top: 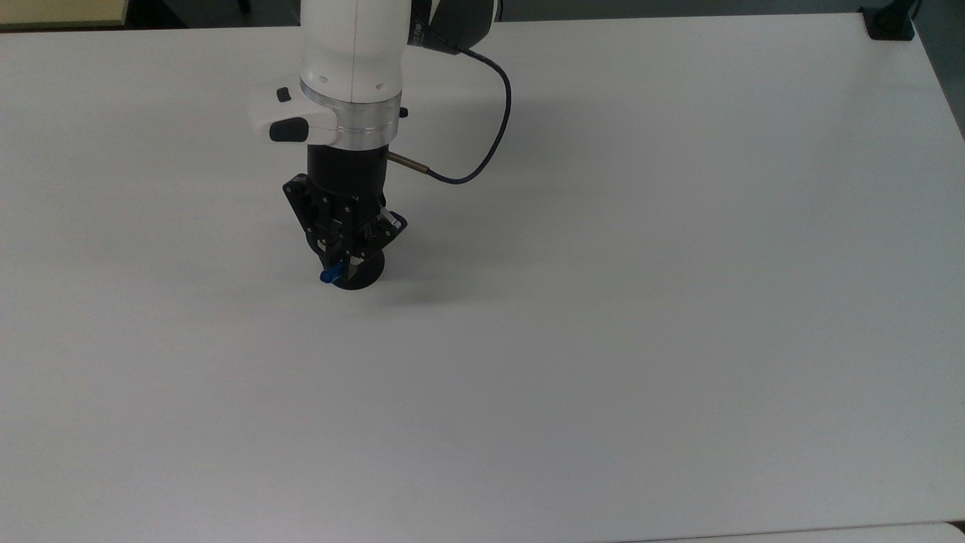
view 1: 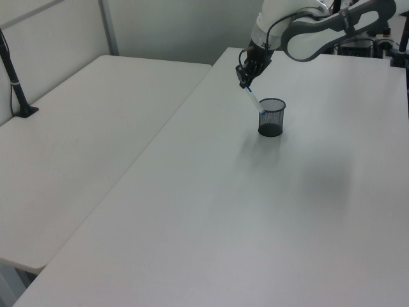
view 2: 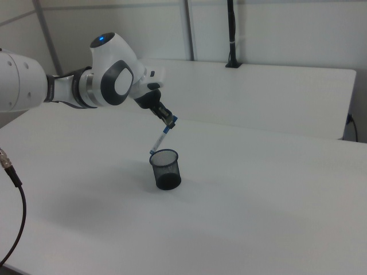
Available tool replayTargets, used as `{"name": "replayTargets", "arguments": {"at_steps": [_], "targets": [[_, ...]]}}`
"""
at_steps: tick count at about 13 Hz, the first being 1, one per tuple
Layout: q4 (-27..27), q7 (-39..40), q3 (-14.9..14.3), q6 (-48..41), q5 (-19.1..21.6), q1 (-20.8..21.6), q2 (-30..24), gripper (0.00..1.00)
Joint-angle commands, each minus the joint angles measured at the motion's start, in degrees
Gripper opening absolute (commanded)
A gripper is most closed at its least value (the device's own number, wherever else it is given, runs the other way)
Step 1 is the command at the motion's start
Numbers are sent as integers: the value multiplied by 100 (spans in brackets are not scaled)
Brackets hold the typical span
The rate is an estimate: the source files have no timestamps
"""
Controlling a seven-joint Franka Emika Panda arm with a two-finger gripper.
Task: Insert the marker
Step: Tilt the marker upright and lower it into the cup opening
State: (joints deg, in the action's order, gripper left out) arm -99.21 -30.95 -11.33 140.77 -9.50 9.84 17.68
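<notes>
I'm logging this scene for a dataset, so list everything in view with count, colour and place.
marker: 1, white with blue ends, tilted in the gripper, lower tip at the cup's rim
mesh cup: 1, black, upright on the near table
tables: 2, white, side by side
black post: 1, at the left view's left, on the far table's edge
cable: 1, dark, looping from the wrist
arm: 1, white and grey, reaching over the cup
gripper: 1, black, shut on the marker
</notes>
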Motion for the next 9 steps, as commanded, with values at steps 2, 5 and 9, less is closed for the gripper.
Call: {"name": "replayTargets", "arguments": {"at_steps": [2, 5, 9], "targets": [[-55, -96, 8, 108, -123, -70, -98, 6], [-46, 45, 8, 108, -70, -210, -186, 6], [-46, 299, 8, 82, -26, -307, -327, 5]]}}
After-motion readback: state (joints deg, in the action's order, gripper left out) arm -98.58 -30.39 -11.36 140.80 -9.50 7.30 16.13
